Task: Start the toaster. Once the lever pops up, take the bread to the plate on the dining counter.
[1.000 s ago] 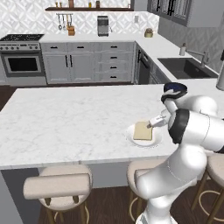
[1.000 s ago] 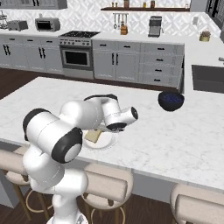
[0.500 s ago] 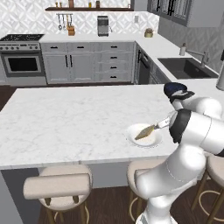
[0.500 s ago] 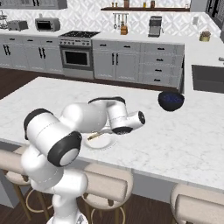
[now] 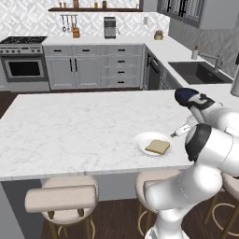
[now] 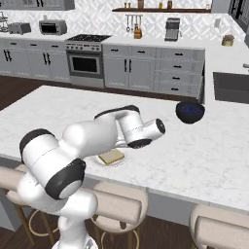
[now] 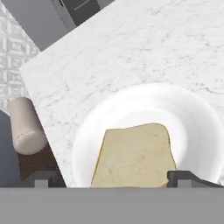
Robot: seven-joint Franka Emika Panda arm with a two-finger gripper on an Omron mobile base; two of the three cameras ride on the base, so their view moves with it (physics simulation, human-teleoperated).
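Two finger tips of your tool stand wide apart at the bottom of the hand view, holding nothing. Between them lies the bread, flat on the white plate, right of centre in the left base view on the marbled surface. Right of the plate in the right base view sits a dark blue bowl.

Arm bent low, fingers spread wide apart.

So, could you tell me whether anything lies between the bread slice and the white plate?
Nothing visible does: the tan square bread slice already lies flat on the round white plate, and the open gripper hovers beside it.
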